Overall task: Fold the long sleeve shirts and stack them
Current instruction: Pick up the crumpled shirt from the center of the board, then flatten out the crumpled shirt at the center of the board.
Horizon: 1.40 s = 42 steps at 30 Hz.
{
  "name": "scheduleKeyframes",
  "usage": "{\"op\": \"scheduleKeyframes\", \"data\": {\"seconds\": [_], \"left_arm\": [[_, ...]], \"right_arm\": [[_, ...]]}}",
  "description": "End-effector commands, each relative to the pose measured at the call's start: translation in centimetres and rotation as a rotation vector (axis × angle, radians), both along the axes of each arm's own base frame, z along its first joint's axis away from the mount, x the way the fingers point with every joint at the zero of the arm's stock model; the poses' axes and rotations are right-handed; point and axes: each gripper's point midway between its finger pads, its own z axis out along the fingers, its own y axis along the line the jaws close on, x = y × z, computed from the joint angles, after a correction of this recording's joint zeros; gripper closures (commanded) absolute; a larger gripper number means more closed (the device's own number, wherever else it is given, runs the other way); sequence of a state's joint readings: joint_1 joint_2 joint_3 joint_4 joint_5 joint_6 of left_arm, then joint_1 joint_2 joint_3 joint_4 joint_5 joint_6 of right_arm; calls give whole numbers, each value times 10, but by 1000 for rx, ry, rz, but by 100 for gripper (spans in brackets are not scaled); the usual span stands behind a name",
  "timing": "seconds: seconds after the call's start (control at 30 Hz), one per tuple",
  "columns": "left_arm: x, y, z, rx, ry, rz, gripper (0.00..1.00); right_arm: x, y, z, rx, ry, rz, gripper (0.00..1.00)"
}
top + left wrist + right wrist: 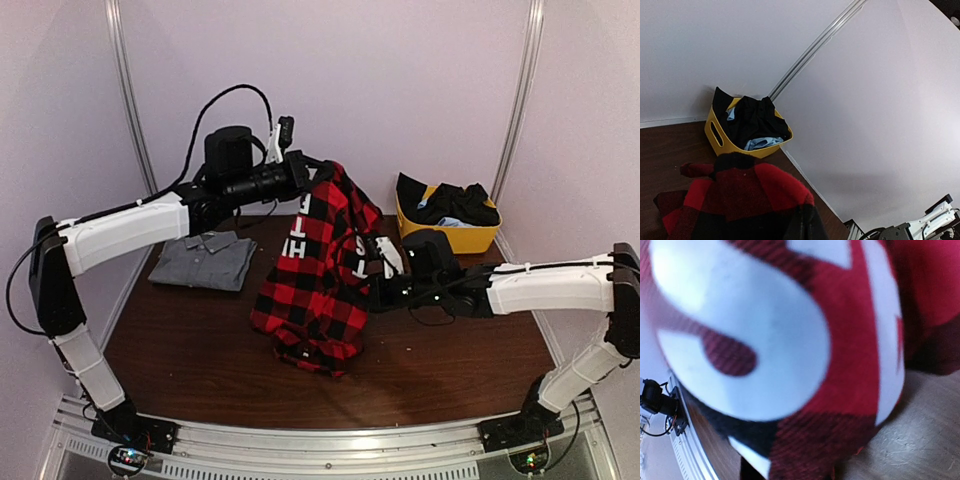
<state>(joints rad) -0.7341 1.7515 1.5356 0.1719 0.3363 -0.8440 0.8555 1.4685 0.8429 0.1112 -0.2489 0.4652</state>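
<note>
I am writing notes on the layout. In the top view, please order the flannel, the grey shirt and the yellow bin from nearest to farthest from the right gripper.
1. Flannel: at the tips of the right gripper, on its left.
2. Yellow bin: behind it, at the back right.
3. Grey shirt: far left, beyond the flannel.

Left arm [125, 232] and right arm [550, 288]: long links are cased in white shells, joints and motor housings finished in black. A black cable [228, 96] is looped over the left arm; thinner black leads are run along both. Left end effector [318, 172] and right end effector [374, 272] are built black. Bases are bolted to a silver rail [330, 445].
</note>
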Motion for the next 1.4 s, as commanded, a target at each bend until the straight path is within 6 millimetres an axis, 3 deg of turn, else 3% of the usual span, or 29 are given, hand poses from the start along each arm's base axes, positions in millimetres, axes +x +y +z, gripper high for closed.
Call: {"op": "scheduleKeyframes", "data": {"seconds": [0.0, 0.17, 0.27, 0.33, 0.4, 0.43, 0.5, 0.57, 0.7, 0.77, 0.87, 0.97, 1.07, 1.17, 1.37], "left_arm": [[-15, 37, 59, -50, -158, 107, 100], [-32, 74, 38, 42, -152, 198, 100], [-47, 84, 16, 103, -128, 194, 100], [-59, 84, 2, 137, -109, 176, 100], [-69, 82, -11, 163, -92, 159, 100], [-73, 81, -16, 172, -85, 153, 100], [-73, 82, -25, 191, -65, 163, 100], [-68, 87, -33, 205, -45, 203, 100], [-49, 88, -51, 273, -14, 282, 100], [-39, 83, -61, 308, -1, 296, 100], [-26, 74, -74, 331, 13, 303, 100], [-14, 66, -82, 340, 23, 303, 100], [-4, 62, -86, 346, 32, 304, 100], [1, 66, -86, 349, 29, 325, 100], [5, 83, -82, 353, 19, 373, 100]], "right_arm": [[45, -41, 50, -132, -151, -184, 100], [102, -127, 111, -401, -287, -450, 100], [135, -142, 142, -467, -346, -493, 97], [159, -139, 158, -484, -372, -495, 92], [186, -127, 141, -534, -346, -468, 88], [194, -123, 145, -539, -348, -469, 86], [214, -112, 120, -583, -307, -449, 77], [221, -105, 103, -598, -273, -440, 66], [204, -102, 74, -585, -210, -393, 39], [185, -103, 63, -559, -201, -370, 27], [147, -96, 51, -474, -176, -291, 19], [96, -74, 31, -362, -142, -142, 16], [57, -57, 18, -270, -109, -34, 16], [36, -53, -2, -221, -61, 12, 16], [17, -37, -43, -117, 103, 30, 24]]}}
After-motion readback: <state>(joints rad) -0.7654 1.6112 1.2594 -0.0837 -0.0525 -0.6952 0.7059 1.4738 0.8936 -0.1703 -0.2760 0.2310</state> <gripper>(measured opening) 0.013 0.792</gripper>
